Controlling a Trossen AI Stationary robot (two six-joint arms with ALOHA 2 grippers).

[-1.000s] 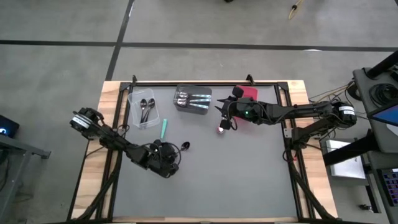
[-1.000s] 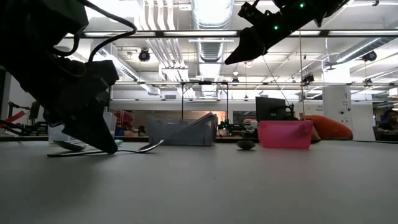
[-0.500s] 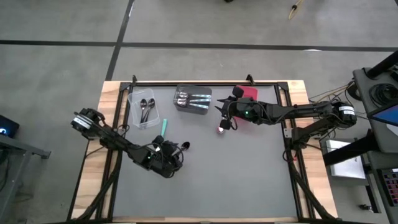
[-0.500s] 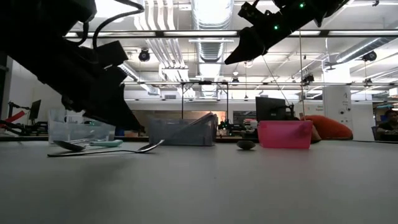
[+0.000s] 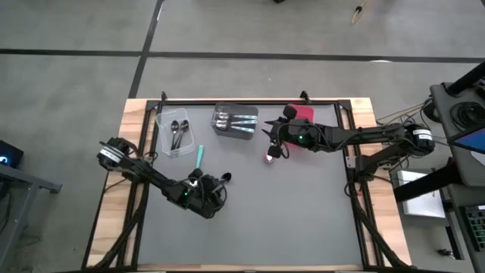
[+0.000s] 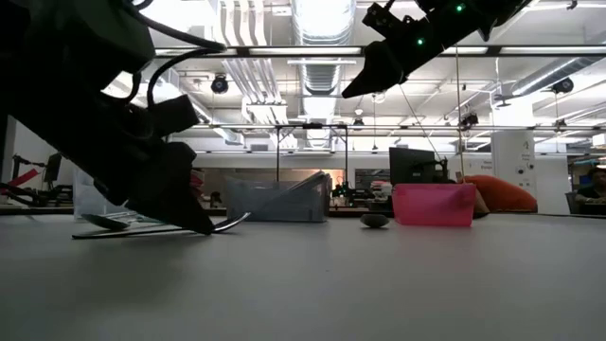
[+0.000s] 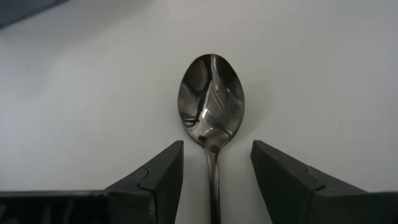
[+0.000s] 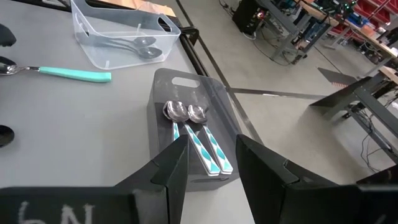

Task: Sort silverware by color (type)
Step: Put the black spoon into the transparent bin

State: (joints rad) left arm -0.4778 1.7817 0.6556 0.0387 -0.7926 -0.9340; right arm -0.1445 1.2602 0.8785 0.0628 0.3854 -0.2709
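High view: mat-covered table [image 5: 303, 212] with three bins along the far edge, an arm coming in from each side.

Left gripper [image 5: 214, 187]: low over the mat near the table's middle-left, right on top of a black spoon [image 7: 211, 107]. Fingers [image 7: 151, 180] are spread, one on each side of the spoon's neck, not touching it as far as I can see.

Black spoon: lies flat on the mat, bowl up and pointing away from the wrist cam, handle running back between the fingers. From the low view you can just see a spoon tip [image 6: 230, 224] poking out past the gripper's dark bulk.

Right gripper [image 5: 269, 136]: hangs up in the air beside the red bin [image 5: 301, 113], a small pinkish thing just under it in the high view, can't tell what that is. Fingers [image 8: 166, 168] are parted with nothing between them in its wrist cam.

Clear bin [image 5: 176, 136]: far left, holds a couple of dark spoons [image 8: 138, 47].

Grey bin [image 5: 234, 123]: in the middle, has three teal-patterned spoons [image 8: 198, 138] side by side, bowls toward the handle end of the bin.

Teal spoon [image 5: 200, 156]: loose on the mat just beside the clear bin, teal handle, silver bowl.

Small dark thing [image 6: 375, 221]: sits on the mat in front of the red bin in the low view, too small to call.

Low view background: big workshop with ceiling lights and desks, nobody clearly at the table.
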